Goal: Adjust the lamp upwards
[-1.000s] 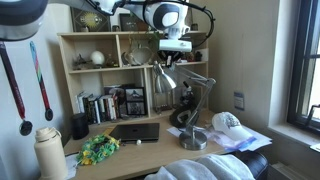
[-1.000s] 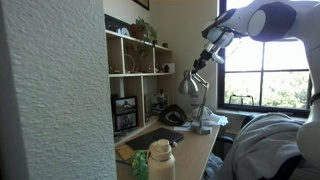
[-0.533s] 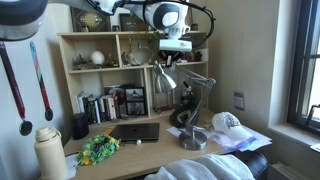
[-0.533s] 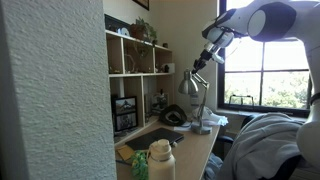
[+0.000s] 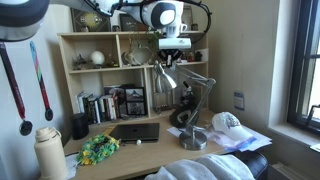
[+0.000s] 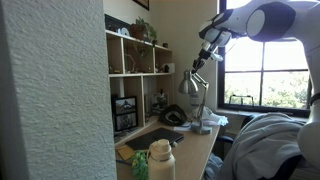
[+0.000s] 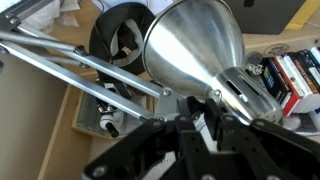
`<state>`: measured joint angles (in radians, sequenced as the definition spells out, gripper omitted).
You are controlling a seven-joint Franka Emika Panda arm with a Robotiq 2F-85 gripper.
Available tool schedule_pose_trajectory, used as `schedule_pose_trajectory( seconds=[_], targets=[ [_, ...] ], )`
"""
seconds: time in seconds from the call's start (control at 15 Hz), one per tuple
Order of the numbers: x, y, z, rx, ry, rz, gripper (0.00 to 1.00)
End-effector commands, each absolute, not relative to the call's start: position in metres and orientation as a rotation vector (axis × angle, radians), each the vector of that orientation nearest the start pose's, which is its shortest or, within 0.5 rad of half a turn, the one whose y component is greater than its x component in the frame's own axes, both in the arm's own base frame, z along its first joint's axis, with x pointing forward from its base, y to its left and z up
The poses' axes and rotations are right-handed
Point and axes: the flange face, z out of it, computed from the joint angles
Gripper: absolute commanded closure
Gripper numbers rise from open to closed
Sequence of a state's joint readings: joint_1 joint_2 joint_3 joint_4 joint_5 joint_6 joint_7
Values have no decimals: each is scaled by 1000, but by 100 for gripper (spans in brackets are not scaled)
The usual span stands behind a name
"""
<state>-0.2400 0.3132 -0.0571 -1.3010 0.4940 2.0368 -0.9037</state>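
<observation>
A bedroom corner with pale walls holds a wooden desk [image 5: 150, 152] against a cubby shelf unit [image 5: 110, 38] filled with books [image 5: 100, 105] and small objects, and a bright window [image 6: 265, 85] lies to one side. The lamp [image 5: 166, 78] stands on the desk before the shelves, its round base [image 5: 192, 141] near a white cap [image 5: 228, 122] and its shiny cone shade tipped downward at shelf height. The gripper [image 5: 170, 58] hangs directly above the shade in both exterior views. In the wrist view its dark fingers [image 7: 165, 140] flank the neck behind the cone [image 7: 195, 40], blurred and cut off at the frame edge, and they squeeze the neck. A textured wall [image 6: 50, 90] in the foreground of an exterior view hides much of the desk.
</observation>
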Motion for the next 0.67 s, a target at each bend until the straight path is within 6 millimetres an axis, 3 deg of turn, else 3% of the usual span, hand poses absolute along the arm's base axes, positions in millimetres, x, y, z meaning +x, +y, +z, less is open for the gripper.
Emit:
schedule_pose_trajectory(
  seconds=[0.0, 0.6],
  targets=[
    [677, -160, 629, -2833, -792, -930, 92],
    [684, -138, 635, -2974, -993, -933, 92]
  ],
)
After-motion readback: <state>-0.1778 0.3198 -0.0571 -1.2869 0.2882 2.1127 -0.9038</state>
